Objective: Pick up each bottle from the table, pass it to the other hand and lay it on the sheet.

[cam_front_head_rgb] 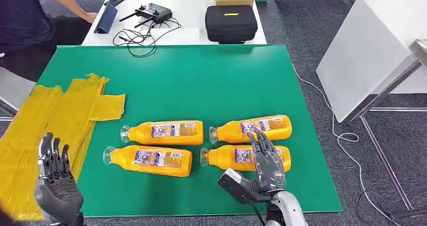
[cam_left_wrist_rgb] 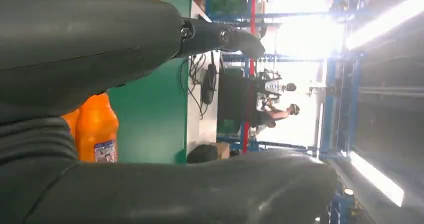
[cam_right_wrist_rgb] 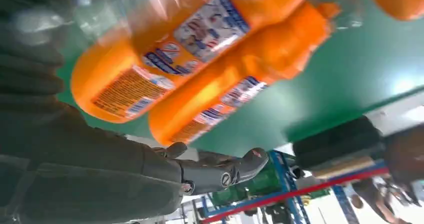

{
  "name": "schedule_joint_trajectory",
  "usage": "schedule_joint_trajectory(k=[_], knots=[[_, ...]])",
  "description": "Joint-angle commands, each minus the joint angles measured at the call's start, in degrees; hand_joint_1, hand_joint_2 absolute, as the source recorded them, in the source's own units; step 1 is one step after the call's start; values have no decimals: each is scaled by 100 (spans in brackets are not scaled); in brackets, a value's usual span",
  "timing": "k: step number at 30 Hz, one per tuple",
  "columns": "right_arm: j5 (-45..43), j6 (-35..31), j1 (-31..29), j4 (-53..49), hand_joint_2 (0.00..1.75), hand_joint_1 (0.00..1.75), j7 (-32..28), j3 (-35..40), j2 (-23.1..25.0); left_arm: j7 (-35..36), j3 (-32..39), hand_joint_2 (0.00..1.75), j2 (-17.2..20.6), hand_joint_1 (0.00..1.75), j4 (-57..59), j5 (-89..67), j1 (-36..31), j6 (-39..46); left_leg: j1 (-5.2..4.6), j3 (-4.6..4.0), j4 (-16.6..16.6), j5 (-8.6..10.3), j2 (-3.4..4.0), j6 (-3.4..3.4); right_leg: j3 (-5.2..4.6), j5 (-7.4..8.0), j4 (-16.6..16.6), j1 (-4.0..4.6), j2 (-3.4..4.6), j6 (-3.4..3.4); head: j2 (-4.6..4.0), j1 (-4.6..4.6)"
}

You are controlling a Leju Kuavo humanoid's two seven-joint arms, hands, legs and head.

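**Four bottles lie flat on the mat, right hand over the near right one**

Four orange bottles lie on their sides on the green mat (cam_front_head_rgb: pixel 201 80), in two rows of two. Each has its long axis running left to right, cap end pointing to the robot's left. They are the far left bottle (cam_front_head_rgb: pixel 163 132), the near left bottle (cam_front_head_rgb: pixel 148 160), the far right bottle (cam_front_head_rgb: pixel 252 129) and the near right bottle (cam_front_head_rgb: pixel 226 157).

The right hand (cam_front_head_rgb: pixel 265 163) hangs over the near right bottle, fingers spread and pointing away from the robot, holding nothing; whether it touches the bottle cannot be told.

The left hand (cam_front_head_rgb: pixel 55 178) is raised at the near left edge, over the yellow sheet (cam_front_head_rgb: pixel 60 110), fingers apart and empty. The sheet lies crumpled on the mat's left side, apart from the bottles.
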Motion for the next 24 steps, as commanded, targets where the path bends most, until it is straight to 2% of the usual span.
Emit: schedule_joint_trajectory(k=[1,7,11,19,24], knots=[[139,196,-167,458,175,0,206,-569,-19,82,131,0,-24,0,-22,54,31,-15,-2,34,-13,-8,5,2,33,-8,-11,0,-8,4,0,0],[363,362,-81,397,175,0,449,-1092,23,198,107,0,9,0,197,-12,-234,-138,-4,12,-9,-1,-5,2,18,-4,-7,-3,-14,3,0,0],[572,445,144,315,175,0,545,-1468,111,262,-59,0,143,0,457,-4,-437,-136,-5,41,-18,-5,-17,2,43,-13,-15,-2,-31,4,0,0],[668,437,64,764,175,0,462,-1721,104,283,-216,0,259,0,721,43,-641,-116,-4,35,-19,-1,-8,2,35,-5,-17,-2,-19,2,0,0],[754,115,-75,1017,175,0,222,-1782,167,251,-350,0,374,0,887,185,-728,39,-4,16,-13,0,2,1,19,-1,-11,-3,-7,1,0,-2]])
